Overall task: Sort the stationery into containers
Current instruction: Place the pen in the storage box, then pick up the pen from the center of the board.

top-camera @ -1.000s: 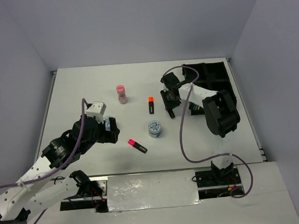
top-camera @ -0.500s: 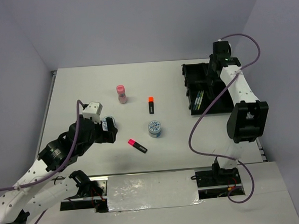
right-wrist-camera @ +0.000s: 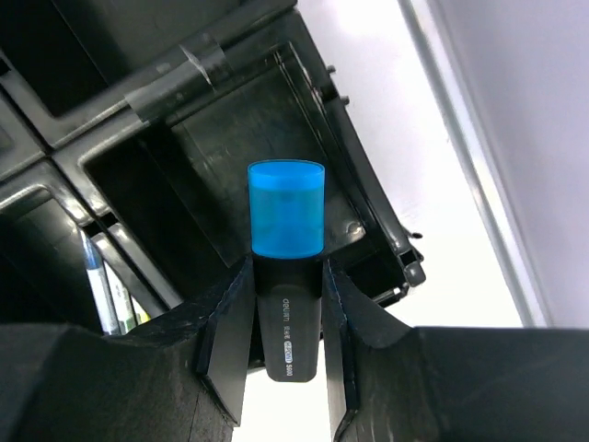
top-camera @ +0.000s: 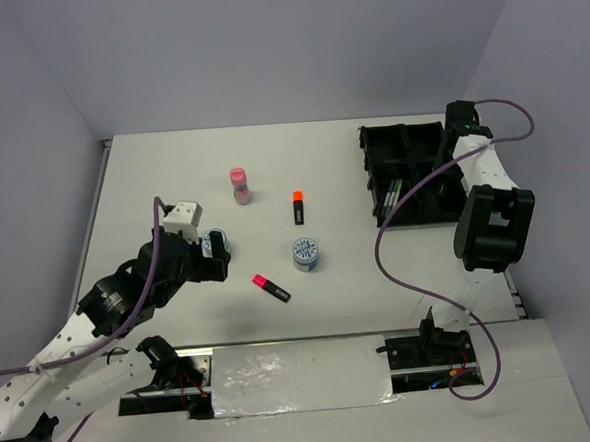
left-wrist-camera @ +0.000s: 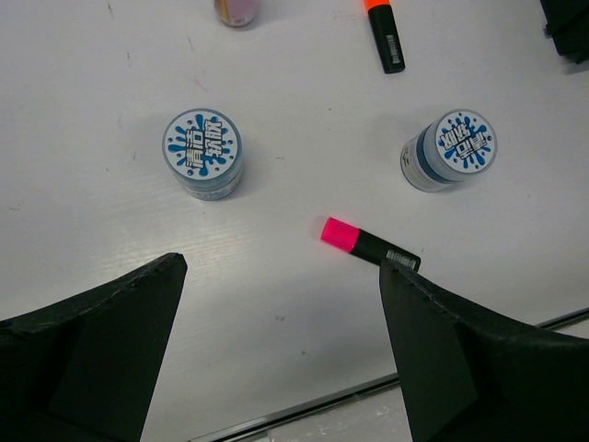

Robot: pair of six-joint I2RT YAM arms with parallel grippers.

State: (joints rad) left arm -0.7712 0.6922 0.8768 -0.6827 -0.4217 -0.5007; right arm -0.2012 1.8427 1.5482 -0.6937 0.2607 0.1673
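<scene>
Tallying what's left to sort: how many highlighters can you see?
3: the orange-capped highlighter lies mid-table, the pink-capped highlighter nearer the front, the blue-capped highlighter in the right gripper above the tray. Others may hide inside it.

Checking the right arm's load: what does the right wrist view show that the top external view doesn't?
Only the right wrist: a blue-capped black highlighter clamped in the right gripper. Only the top: two round blue-white tubs, a pink bottle, an orange-capped highlighter, a pink-capped highlighter. Both: the black plastic organiser tray with thin pale pens in one compartment.

Glossy black plastic organiser tray (right-wrist-camera: pixel 184 175); translucent blue highlighter cap (right-wrist-camera: pixel 286 208); matt white table (left-wrist-camera: pixel 276 295).
</scene>
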